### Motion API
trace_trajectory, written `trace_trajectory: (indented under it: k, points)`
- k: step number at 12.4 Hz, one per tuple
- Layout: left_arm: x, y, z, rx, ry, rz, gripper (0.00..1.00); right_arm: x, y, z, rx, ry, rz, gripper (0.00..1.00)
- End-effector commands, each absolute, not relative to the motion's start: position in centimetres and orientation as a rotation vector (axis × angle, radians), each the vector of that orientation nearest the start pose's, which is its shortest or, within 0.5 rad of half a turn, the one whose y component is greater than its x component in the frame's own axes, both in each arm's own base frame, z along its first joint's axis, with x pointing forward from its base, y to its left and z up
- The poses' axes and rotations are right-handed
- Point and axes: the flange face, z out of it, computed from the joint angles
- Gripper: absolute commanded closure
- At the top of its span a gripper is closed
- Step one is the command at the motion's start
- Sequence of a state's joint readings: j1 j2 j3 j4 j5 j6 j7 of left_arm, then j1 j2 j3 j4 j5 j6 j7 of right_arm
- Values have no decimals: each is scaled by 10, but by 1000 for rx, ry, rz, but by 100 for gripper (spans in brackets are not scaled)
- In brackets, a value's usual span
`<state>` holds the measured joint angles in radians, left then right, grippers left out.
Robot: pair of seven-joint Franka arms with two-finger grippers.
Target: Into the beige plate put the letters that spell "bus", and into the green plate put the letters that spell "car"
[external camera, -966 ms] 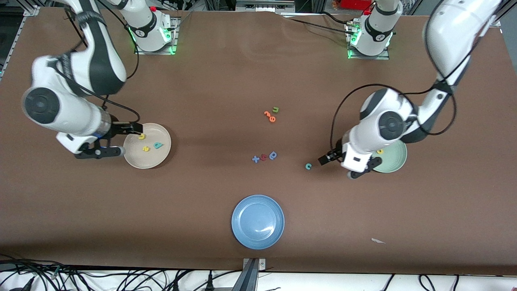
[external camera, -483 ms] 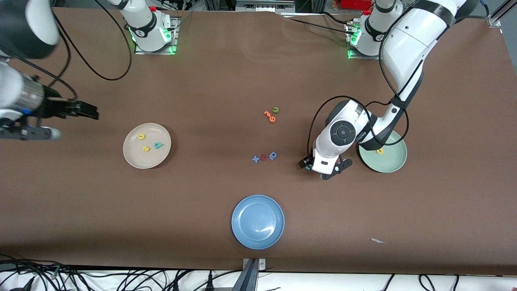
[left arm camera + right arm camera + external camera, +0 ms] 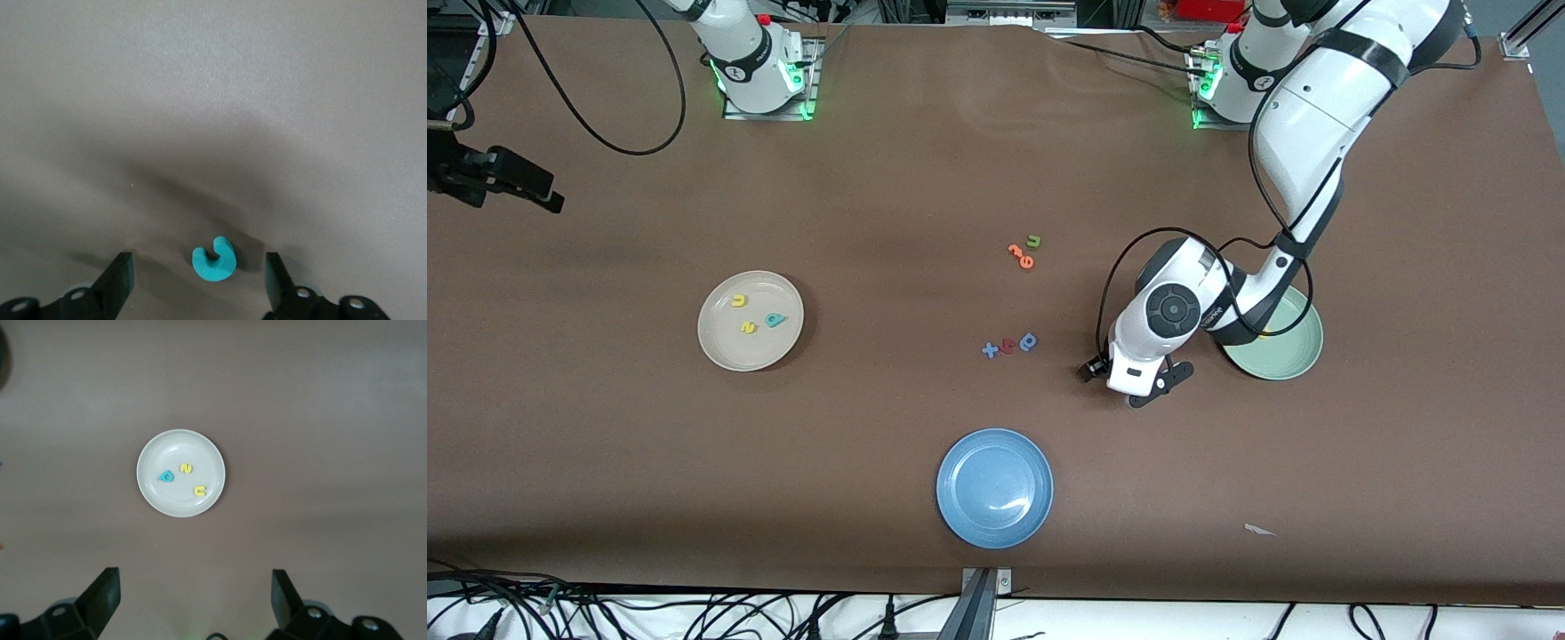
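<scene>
The left gripper (image 3: 199,277) sits low on the table (image 3: 925,160), fingers (image 3: 120,277) apart around the teal c (image 3: 213,259), ready to pinch it for the green plate (image 3: 1285,356) nearby. The right gripper (image 3: 193,600) waits high, fingers apart, because the beige plate (image 3: 720,351) already holds b, u, s.

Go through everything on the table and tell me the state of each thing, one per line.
beige plate: holds teal b, yellow u, yellow s
green plate: partly hidden by left arm
teal c: flat on table, untouched
left gripper: open, straddling the c
right gripper: open, high above the table
blue plate: empty
</scene>
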<state>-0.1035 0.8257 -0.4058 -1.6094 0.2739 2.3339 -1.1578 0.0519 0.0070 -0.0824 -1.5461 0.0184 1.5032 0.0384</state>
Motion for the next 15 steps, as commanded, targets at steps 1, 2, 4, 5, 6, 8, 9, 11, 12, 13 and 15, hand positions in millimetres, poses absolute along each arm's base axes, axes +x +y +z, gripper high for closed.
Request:
trace_trajectory:
  k: [1,2,4,5,6,8,9,11,12,13,15]
  points:
    - [623,-304,165,-3046,-886,97,21,528,-14,606,-3127,79,146,0]
    - [623,-304,165,-3046,-886,97,34,521,-5,601,-3130,57,152,0]
    - [624,-303,165,-3046,-888,97,60,523,2,607,-3139,19,113,0]
    - [624,-303,165,-3046,-888,97,70,523,1,613,-3143,19,92,0]
    - [624,-303,165,-3046,-888,97,77,525,1,620,-3151,17,68,0]
    - [624,-303,165,-3046,-888,97,84,525,3,623,-3150,22,58,0]
    - [625,-302,166,-3047,-891,94,86,525,4,623,-3144,41,60,0]
    - [638,-289,185,-3049,-916,56,87,529,6,611,-3141,38,91,0]
    - [643,-279,204,-3036,-934,53,88,533,12,604,-3142,19,106,0]
    - [645,-268,222,-3011,-918,73,89,535,13,603,-3143,17,89,0]
    - [642,-239,251,-2961,-801,174,91,544,12,609,-3143,19,-28,0]
